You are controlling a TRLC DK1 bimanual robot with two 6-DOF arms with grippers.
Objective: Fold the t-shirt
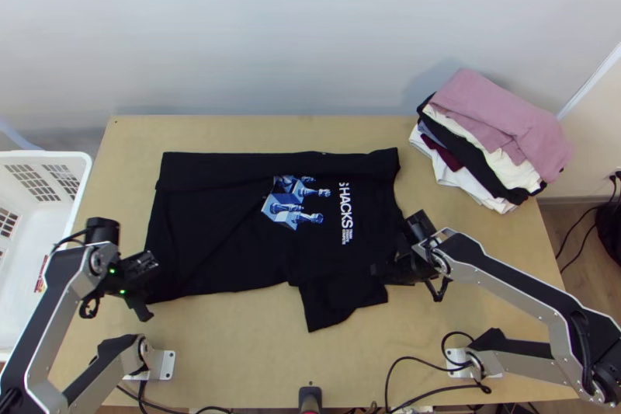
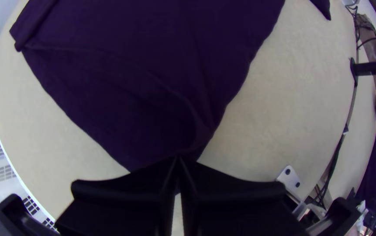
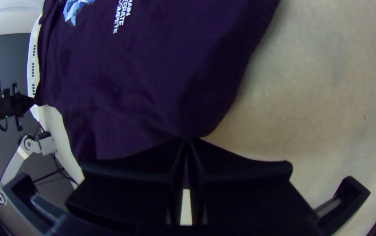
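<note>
1. While the black t-shirt [image 1: 209, 235] lay sideways across the worktop [image 1: 233, 352], mostly spread, a long band along its far side looked turned over.
2. One sleeve [image 1: 341, 305] stuck out from the t-shirt's near side, towards the arms' bases, and a few creases ran slantwise over the cloth left of the blue-and-white print [image 1: 295, 212].
3. The left gripper [image 1: 150, 290] was at the t-shirt's near left corner, its jaws closed on the cloth, with creases running in to the pinch.
4. The right gripper [image 1: 397, 255] was at the t-shirt's right edge, just beside where the sleeve stuck out; its jaws were also closed, gripping the cloth there.
5. A pile of folded clothes [image 1: 497, 134], pink on top with cream, black, maroon and white below, sat beyond the t-shirt's far right corner.
6. Left of the t-shirt, apart from it, stood a white plastic basket [image 1: 84, 169].
</note>
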